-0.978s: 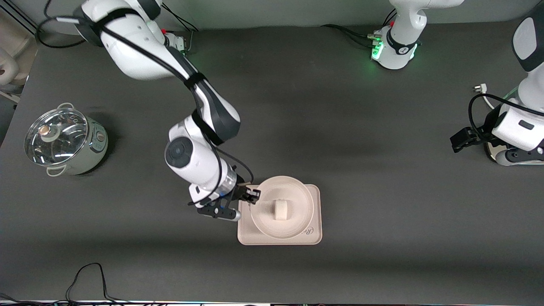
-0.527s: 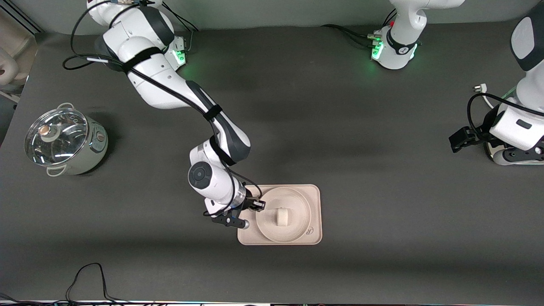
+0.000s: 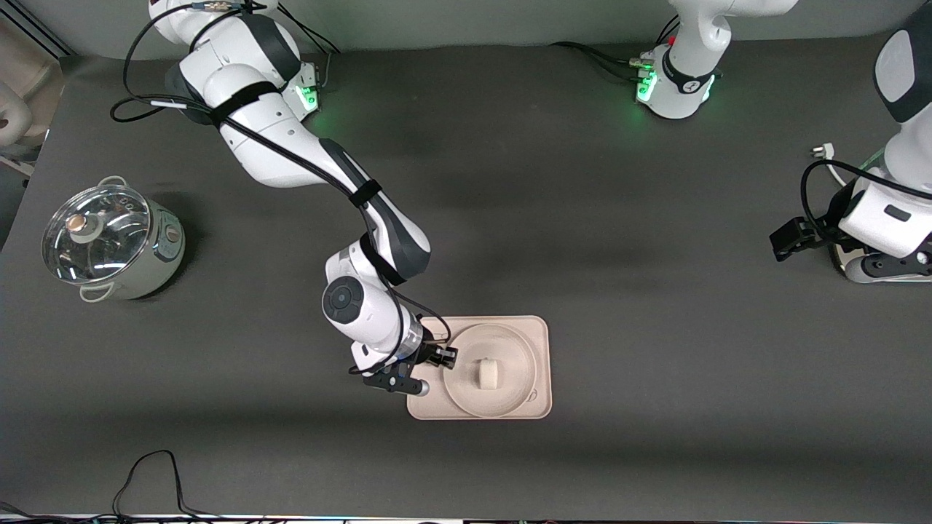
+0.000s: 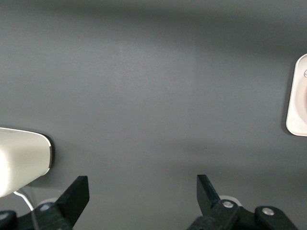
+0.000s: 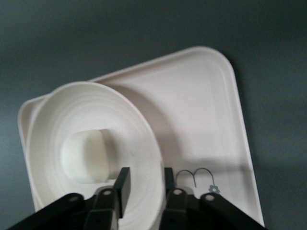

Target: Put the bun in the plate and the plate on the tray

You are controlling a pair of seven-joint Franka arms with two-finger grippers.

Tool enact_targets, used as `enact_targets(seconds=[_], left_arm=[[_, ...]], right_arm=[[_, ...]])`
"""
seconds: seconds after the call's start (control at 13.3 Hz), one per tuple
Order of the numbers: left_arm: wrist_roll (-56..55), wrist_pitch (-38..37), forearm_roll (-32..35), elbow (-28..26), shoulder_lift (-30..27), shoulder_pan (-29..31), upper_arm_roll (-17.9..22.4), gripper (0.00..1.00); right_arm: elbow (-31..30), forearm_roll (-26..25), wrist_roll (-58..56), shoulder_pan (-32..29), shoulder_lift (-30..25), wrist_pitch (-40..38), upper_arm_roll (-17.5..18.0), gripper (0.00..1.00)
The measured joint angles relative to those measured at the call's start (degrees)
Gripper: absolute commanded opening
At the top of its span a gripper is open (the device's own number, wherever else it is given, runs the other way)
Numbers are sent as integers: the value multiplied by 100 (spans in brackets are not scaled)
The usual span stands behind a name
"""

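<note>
Even overhead light is falling on the dark matte tabletop (image 3: 655,327), leaving soft banded shadows under the arms. Glare is flashing off the glass pot lid (image 3: 95,233). Green base LEDs are glowing. Right wrist view: the plate (image 5: 139,143) is blurring slightly and casting a shadow across the tray (image 5: 211,124).

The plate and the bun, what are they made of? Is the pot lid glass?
The plate looks like matte cream plastic or ceramic; no shine shows. The bun looks soft, dull and white, perhaps foam or dough. The pot lid seems to be glass: you can see through it, and it reflects light.
</note>
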Motion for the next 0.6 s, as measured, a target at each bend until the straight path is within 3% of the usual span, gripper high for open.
enact_targets(seconds=[0.3,0.6], left_arm=[[3,6,-1,14,0,-3,12,100],[3,30,-4,34,0,-45,9,100]], right_arm=[[-90,-74,-165,-204,-764,-388,-20,100],[-881,-86,-671,-676,-2250,-1628,-101,100]])
